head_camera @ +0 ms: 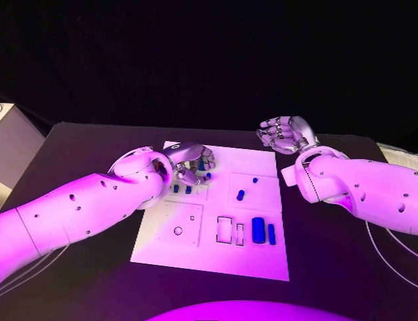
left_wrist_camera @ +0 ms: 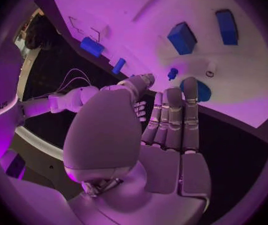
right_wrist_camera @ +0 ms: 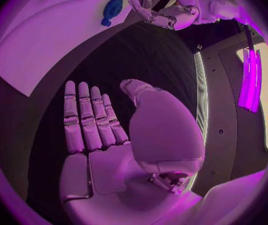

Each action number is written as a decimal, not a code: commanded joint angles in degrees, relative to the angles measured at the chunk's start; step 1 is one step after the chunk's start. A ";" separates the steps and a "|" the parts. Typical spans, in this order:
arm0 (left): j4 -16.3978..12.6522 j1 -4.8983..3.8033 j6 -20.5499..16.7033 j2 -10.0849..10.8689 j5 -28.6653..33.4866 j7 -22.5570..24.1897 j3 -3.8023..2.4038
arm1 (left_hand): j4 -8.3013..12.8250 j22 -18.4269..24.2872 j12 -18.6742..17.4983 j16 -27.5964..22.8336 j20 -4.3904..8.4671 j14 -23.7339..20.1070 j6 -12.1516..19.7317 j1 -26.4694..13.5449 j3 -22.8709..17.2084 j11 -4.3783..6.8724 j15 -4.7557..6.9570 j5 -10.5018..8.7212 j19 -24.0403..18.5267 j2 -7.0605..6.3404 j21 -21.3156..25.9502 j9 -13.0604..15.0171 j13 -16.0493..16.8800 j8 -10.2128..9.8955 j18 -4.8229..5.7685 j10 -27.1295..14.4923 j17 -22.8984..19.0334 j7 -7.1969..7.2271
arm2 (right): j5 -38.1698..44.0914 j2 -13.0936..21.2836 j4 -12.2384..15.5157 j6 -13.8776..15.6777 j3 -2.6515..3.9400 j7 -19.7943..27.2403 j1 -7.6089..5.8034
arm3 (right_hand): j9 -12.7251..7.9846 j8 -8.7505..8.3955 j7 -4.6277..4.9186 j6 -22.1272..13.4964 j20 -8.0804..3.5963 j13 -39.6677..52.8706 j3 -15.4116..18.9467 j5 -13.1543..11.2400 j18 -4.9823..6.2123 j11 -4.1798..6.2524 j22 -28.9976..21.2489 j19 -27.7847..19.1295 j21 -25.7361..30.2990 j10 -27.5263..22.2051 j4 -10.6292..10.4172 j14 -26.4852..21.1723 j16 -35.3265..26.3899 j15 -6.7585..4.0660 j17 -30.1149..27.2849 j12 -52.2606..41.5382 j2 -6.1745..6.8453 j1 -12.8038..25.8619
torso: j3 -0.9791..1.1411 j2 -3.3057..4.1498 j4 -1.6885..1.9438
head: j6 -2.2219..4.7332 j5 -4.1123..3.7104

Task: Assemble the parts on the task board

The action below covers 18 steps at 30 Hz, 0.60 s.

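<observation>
Both arms were smooth white shells w/ rounded, bulbous segments and small dark round holes dotted along the casing. Left hand (head_camera: 191, 165) and right hand (head_camera: 284, 134) were silver metal, segmented fingers w/ visible pads and fasteners. Each palm back was a smooth domed cover, w/ exposed mechanism at the wrist. Thin pale cables trailed beneath both forearms.

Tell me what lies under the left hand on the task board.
Under the left hand the white task board shows small blue parts at its fingertips; a round blue part peeks out. Anything beneath the palm is hidden.
</observation>
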<state>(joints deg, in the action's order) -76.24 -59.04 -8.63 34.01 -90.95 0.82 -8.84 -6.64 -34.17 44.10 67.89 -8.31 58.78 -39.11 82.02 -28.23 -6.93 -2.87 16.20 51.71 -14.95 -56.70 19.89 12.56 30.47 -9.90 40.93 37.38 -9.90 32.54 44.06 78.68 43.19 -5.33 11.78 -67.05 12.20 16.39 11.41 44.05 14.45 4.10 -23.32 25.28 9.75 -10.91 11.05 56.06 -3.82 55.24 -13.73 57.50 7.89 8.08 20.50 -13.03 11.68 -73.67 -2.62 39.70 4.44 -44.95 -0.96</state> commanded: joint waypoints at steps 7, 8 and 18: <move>1.59 -0.28 0.48 -1.92 -7.71 -2.80 0.37 | 0.20 -0.14 -0.37 0.88 -0.08 0.40 -0.29 0.21 0.27 0.08 0.02 0.02 0.28 -0.29 -0.49 -0.38 -0.39 -0.48 -0.65 -1.00 0.38 0.70 | 0.21 -0.22 0.03 -0.98 0.01 0.54 0.03 | -0.10 -0.40 3.33 0.45 -0.01 -0.10 0.10 0.27 0.79 -0.10 -0.07 -0.20 0.04 0.20 0.31 0.33 -0.26 0.20 -0.07 0.23 -0.30 -0.43 | 0.00 0.04 -0.02 | 0.03 -0.04; 1.79 -0.31 0.42 -2.13 -7.94 -3.02 0.39 | 0.22 -0.19 -0.35 1.14 -0.08 0.48 -0.54 0.27 0.24 0.10 0.02 0.03 0.29 -0.20 -0.56 -0.47 -0.45 -0.47 -0.65 -1.08 0.49 0.74 | 0.21 -0.24 0.02 -0.99 0.01 0.54 0.03 | -0.10 -0.40 3.33 0.46 -0.01 -0.11 0.09 0.26 0.79 -0.11 -0.10 -0.20 0.04 0.21 0.32 0.34 -0.26 0.21 -0.09 0.23 -0.32 -0.42 | 0.00 0.04 -0.04 | 0.03 -0.05; 2.77 -0.60 2.84 -3.14 -8.68 -4.19 0.46 | 0.60 -0.97 0.28 3.39 0.12 0.81 -3.53 1.14 -0.94 0.39 0.32 0.02 0.16 0.78 -1.72 -1.77 -1.10 -1.14 -0.67 -0.69 1.26 1.34 | 0.21 -0.29 0.06 -0.97 0.01 0.54 0.02 | -0.10 -0.40 3.33 0.46 -0.01 -0.11 0.09 0.26 0.79 -0.11 -0.10 -0.20 0.04 0.21 0.32 0.34 -0.26 0.21 -0.09 0.23 -0.32 -0.42 | 0.10 0.06 -0.02 | -0.16 -0.22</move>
<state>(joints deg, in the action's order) -73.50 -59.54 -7.71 31.10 -98.18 -2.34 -8.37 -6.04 -35.09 44.10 71.11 -8.30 59.21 -42.39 82.80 -28.82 -6.74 -2.44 16.20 51.71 -14.15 -58.29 18.17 11.50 29.57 -9.88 39.95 38.49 -8.60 32.54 43.80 78.68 43.00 -5.33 11.78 -67.05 12.15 16.17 11.41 44.06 14.45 4.04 -23.32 25.28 9.75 -10.91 11.00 56.06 -3.82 55.24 -13.74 57.51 7.89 8.08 20.45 -13.03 11.68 -73.67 -2.55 39.76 4.41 -45.06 -1.15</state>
